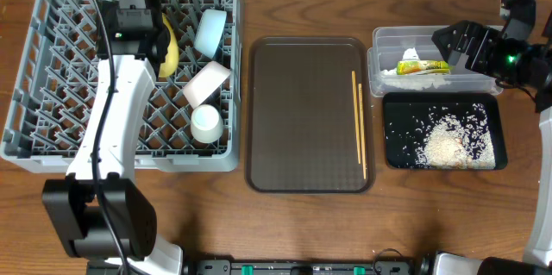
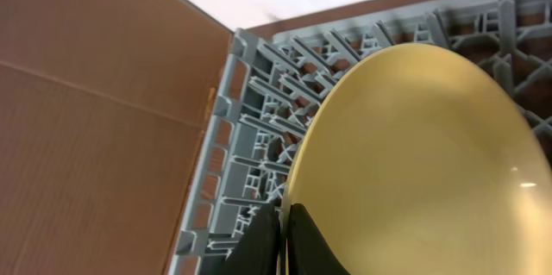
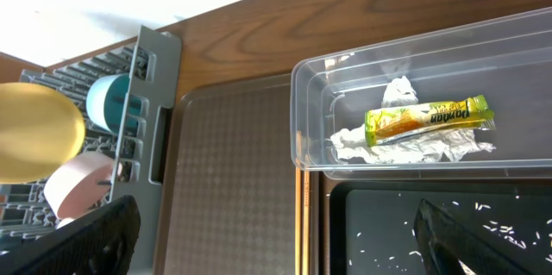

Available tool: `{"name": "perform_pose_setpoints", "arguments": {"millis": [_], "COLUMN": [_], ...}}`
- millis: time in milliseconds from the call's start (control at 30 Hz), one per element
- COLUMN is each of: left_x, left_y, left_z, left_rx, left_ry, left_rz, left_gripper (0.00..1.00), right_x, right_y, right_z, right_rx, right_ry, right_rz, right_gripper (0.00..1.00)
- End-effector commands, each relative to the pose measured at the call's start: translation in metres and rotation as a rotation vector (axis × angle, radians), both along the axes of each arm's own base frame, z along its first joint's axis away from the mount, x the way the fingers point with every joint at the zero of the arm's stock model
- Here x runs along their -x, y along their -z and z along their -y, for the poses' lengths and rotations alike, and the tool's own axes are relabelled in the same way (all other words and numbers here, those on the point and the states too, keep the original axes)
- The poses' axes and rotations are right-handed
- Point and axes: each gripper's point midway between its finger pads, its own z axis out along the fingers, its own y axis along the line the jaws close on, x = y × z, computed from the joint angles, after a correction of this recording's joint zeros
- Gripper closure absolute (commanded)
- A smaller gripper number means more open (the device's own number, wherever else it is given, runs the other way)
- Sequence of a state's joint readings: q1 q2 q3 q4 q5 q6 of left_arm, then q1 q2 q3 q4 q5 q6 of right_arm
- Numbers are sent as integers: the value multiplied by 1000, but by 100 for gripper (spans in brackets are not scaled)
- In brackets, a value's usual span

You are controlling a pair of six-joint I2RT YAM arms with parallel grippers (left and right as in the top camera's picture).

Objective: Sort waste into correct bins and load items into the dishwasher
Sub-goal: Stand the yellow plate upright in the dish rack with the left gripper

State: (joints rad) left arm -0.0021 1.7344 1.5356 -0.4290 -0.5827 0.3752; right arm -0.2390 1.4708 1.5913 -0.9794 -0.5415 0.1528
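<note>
2 chopsticks (image 1: 356,120) lie on the right side of the brown tray (image 1: 302,111), long axis near-to-far, just left of the released right gripper (image 1: 447,44) over the clear tub (image 3: 298,128). The left gripper (image 2: 283,240), far off, is clenched on the yellow plate (image 2: 414,163) in the rack (image 1: 34,94).

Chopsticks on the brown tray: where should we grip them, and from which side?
Take the chopsticks near mid-length, coming straight down from above, with the jaws closing across their thin width. They lie flat, close together and nearly parallel by the right rim of the tray. A side approach would probably meet that rim, and a mid-length pinch should limit tipping.
</note>
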Motion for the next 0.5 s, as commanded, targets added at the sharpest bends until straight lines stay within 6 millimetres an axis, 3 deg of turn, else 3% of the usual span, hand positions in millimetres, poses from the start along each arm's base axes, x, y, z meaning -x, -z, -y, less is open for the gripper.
{"name": "perform_pose_setpoints", "arguments": {"millis": [0, 267, 467], "left_x": [-4, -7, -7], "left_y": [5, 7, 7], "left_z": [3, 11, 11], "left_rx": [-18, -11, -3], "left_ry": [7, 27, 19], "left_rz": [-18, -20, -12], "left_gripper": [93, 92, 85], "right_x": [-1, -1, -1], "right_y": [-3, -3, -3], "right_z": [0, 0, 0], "right_rx": [-1, -1, -1], "right_ry": [6, 6, 6], "right_rz": [4, 4, 4], "right_gripper": [1, 1, 1]}}
